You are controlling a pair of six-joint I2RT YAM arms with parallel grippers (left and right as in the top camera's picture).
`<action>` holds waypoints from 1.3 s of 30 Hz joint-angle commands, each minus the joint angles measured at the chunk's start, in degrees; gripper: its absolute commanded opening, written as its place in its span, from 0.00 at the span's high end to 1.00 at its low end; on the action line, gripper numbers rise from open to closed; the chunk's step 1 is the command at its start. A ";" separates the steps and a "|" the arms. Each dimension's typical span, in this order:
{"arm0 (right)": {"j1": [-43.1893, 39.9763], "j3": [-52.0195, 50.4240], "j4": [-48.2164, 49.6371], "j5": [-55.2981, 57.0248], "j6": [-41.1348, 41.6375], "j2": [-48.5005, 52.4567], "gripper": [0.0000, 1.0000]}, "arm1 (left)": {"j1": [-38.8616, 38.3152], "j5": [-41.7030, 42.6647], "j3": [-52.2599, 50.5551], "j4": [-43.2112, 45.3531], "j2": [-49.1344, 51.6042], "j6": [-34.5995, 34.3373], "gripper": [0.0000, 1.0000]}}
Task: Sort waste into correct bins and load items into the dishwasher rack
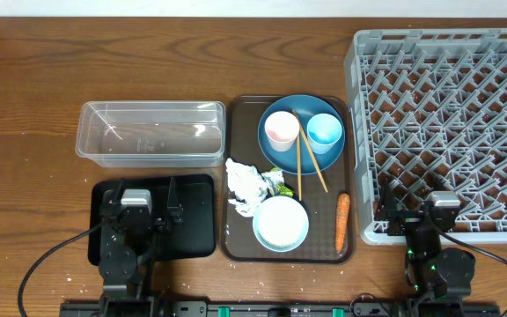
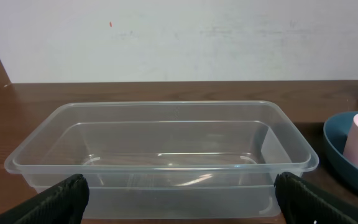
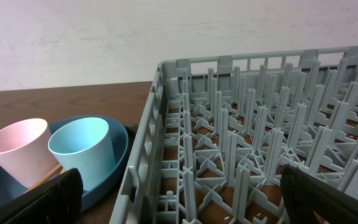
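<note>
Seeing the left gripper [image 1: 144, 187] and right gripper [image 1: 409, 189] both spread open and empty, I would send the left one to the tissue [image 1: 246, 187], lying to the right of its fingers [image 2: 55, 202], and pinch it from above so the green scraps [image 1: 280, 183] come along.

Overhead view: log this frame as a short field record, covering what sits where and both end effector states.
brown tray: centre of table; holds plate, tissue, bowl, carrot
plate contents: pink cup, blue cup, chopsticks lying across its near edge
clear tub: left of the brown tray, empty
black tray: in front of the tub
rack: right of the brown tray, nothing loaded
left end effector: open, holding nothing
right end effector: open, holding nothing
</note>
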 commanded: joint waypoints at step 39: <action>0.48 -0.11 -0.22 0.37 -0.35 0.11 0.01 | -1.68 24.72 66.05 -58.45 44.13 -12.22 0.02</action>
